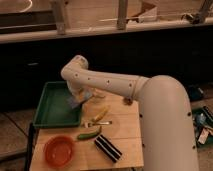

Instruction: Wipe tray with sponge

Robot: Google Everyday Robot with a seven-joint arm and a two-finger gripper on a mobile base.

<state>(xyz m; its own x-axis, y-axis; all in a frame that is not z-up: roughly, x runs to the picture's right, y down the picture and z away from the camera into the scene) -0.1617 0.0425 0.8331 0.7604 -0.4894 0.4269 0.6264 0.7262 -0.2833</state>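
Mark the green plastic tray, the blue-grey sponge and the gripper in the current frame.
Large rectangular green plastic tray point(54, 109): camera view, bare floor left of the arm.
Small blue-grey soft sponge point(75, 102): camera view, its visible middle.
Gripper point(81, 95): camera view, arm's tip, at tray's right side, by sponge.

No text, label, brand, number or sign can be read. Surfaces checked: the tray point(51, 107), the sponge point(75, 103), the orange bowl point(59, 150) and the striped block point(107, 148), whose bands are pattern, not characters. The white arm point(107, 85) carries small dark dots only. The gripper point(79, 99) sits at the tray's 3 o'clock rim, at the sponge.
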